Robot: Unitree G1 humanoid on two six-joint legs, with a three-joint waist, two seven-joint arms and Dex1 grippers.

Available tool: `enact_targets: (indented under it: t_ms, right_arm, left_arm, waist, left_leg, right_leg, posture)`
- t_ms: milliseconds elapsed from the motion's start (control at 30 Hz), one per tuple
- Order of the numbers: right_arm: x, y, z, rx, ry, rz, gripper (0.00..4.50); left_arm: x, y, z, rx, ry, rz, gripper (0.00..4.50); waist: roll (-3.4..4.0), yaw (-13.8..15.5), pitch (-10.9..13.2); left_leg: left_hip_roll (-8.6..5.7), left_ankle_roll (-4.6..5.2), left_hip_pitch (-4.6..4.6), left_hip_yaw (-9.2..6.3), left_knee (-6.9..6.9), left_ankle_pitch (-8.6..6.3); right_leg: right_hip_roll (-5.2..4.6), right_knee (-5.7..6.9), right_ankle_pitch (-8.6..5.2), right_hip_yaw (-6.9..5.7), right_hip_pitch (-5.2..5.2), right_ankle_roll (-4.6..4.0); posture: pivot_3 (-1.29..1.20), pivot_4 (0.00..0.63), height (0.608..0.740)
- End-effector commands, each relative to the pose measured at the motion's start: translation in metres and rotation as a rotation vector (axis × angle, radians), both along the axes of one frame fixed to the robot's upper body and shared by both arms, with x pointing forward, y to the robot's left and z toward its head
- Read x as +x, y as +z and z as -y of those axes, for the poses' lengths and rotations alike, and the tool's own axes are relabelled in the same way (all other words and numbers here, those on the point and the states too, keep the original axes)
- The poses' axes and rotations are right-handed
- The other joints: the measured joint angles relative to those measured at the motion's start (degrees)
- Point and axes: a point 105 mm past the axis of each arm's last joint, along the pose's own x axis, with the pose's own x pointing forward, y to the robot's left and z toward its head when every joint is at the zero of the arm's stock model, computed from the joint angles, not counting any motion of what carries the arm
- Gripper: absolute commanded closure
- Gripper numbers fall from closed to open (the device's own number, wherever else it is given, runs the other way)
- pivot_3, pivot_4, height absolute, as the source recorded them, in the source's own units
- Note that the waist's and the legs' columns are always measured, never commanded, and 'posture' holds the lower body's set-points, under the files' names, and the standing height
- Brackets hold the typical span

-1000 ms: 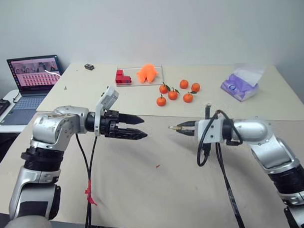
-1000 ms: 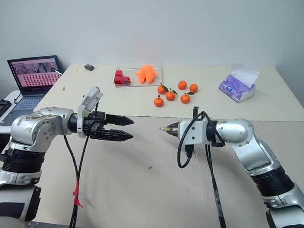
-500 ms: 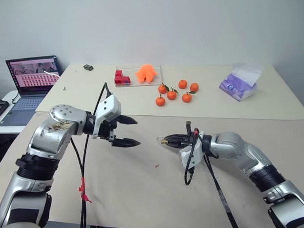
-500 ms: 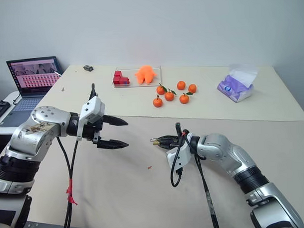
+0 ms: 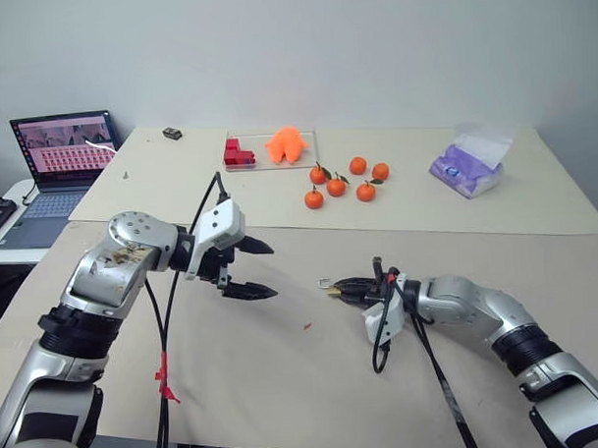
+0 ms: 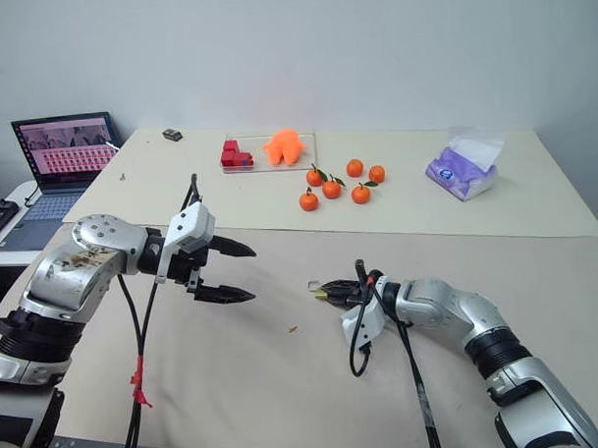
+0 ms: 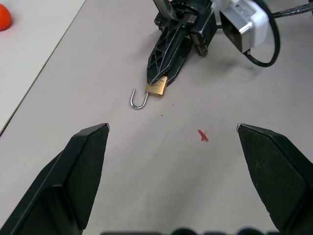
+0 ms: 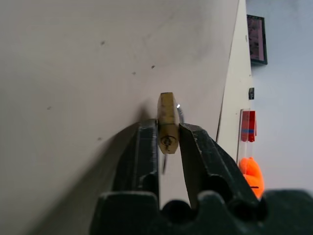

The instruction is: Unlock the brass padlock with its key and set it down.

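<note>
The brass padlock (image 7: 156,88) is a small gold block whose silver shackle (image 7: 139,101) is swung open. It lies low against the table, pinched between the fingertips of my right gripper (image 5: 335,288). In the right wrist view the two black fingers (image 8: 146,147) press the sides of the padlock (image 8: 167,117), and its keyhole faces the camera. The key is in the keyhole, seen edge-on. My left gripper (image 5: 270,271) hovers open to the left of the padlock, a short gap away, with nothing between its fingers.
Several tangerines (image 5: 342,180) lie behind the padlock. A clear tray (image 5: 314,145) with red blocks and an orange toy sits farther back. A purple tissue pack (image 5: 469,169) is at the back right, a laptop (image 5: 61,154) at the far left. Cables hang from both wrists.
My right gripper has sunk to the table with the padlock and rolled. My left gripper has rolled so that its fingers stand one above the other, and has dropped slightly.
</note>
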Motion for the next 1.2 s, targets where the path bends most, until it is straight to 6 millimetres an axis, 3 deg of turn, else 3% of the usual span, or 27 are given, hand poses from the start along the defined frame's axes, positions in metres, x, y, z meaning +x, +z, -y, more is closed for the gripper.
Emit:
enact_targets:
  t_ms: [33, 100, 200, 433, 500, 633, 767, 1000, 1200]
  right_arm:
    - [-0.001, -0.002, 0.014, -0.027, -0.018, -0.007, 1.83]
    - [-0.003, -0.003, 0.03, -0.05, -0.04, -0.016, 1.12]
    - [-0.008, -0.002, 0.068, -0.111, -0.1, -0.042, 0.11]
    - [-0.008, 0.013, 0.108, -0.155, -0.188, -0.06, 0.05]
    - [0.003, 0.023, 0.114, -0.022, -0.339, -0.184, 0.05]
    - [0.006, 0.043, 0.104, 0.447, -0.563, -0.783, 0.05]
    - [-0.014, 0.076, 0.074, 0.666, -0.47, -1.132, 0.05]
    - [-0.038, 0.092, 0.058, 0.714, -0.473, -1.206, 0.05]
    - [-0.049, 0.095, 0.066, 0.717, -0.525, -1.174, 0.05]
  left_arm:
    - [0.0, 0.01, 0.005, -0.01, -0.035, 0.038, 0.0]
    - [0.0, 0.009, 0.006, -0.01, -0.042, 0.036, 0.0]
    - [0.003, 0.01, 0.008, -0.031, -0.043, 0.028, 0.0]
    - [0.009, 0.015, 0.012, -0.111, -0.006, 0.001, 0.0]
    - [0.013, 0.021, 0.012, -0.16, 0.019, 0.014, 0.0]
    - [0.026, 0.03, 0.008, -0.225, 0.109, 0.103, 0.0]
    - [0.02, 0.035, 0.005, -0.271, 0.131, 0.084, 0.0]
    - [0.01, 0.03, -0.006, -0.301, 0.224, 0.081, 0.0]
    - [0.005, 0.021, -0.001, -0.353, 0.275, 0.042, 0.0]
  waist:
    - [0.0, 0.03, 0.0]
    - [0.03, 0.21, -0.03]
    - [0.05, 1.08, -0.05]
    - [-0.02, 1.06, -0.1]
    - [-0.05, 0.82, -0.09]
    - [-0.16, 0.49, 0.03]
    - [0.01, -0.2, 0.03]
    - [0.08, 0.23, -0.02]
    - [0.08, 0.7, -0.03]
  left_leg:
    - [0.0, 0.0, 0.02, 0.0, 0.0, 0.0]
    - [-0.01, 0.0, 0.02, -0.01, 0.0, 0.0]
    - [-0.11, 0.0, 0.03, -0.03, 0.04, 0.0]
    - [-0.31, 0.04, 0.05, -0.03, 0.05, -0.02]
    - [-0.28, 0.04, 0.05, -0.04, 0.05, -0.02]
    - [-0.14, 0.03, 0.11, -0.16, 0.08, -0.02]
    - [0.0, 0.03, 0.06, -0.36, -0.01, -0.02]
    - [0.06, 0.03, 0.22, -0.48, -0.06, -0.03]
    - [-0.01, 0.03, 0.07, -0.53, -0.09, -0.03]
  right_leg:
    - [0.0, 0.0, 0.0, 0.0, 0.01, 0.0]
    - [0.0, 0.0, 0.0, 0.0, 0.02, 0.0]
    - [-0.1, -0.02, -0.05, -0.05, 0.06, 0.07]
    - [-0.29, -0.08, -0.19, -0.02, 0.12, 0.1]
    - [-0.25, -0.06, -0.2, -0.01, 0.12, 0.08]
    - [-0.11, -0.03, -0.18, -0.04, 0.54, 0.05]
    - [-0.14, -0.09, -0.18, -0.05, 0.89, 0.05]
    - [-0.05, -0.59, -0.21, -0.26, 0.82, 0.1]
    - [-0.14, -0.92, -0.21, -0.29, 0.84, 0.1]
  posture:
    - [0.0, 0.15, 0.673]
    - [0.0, 0.15, 0.673]
    - [0.0, 0.15, 0.673]
    - [0.0, 0.15, 0.673]
    - [0.0, 0.15, 0.673]
    - [0.0, 0.15, 0.673]
    - [0.0, 0.15, 0.673]
    - [0.0, 0.15, 0.673]
    - [0.0, 0.15, 0.673]
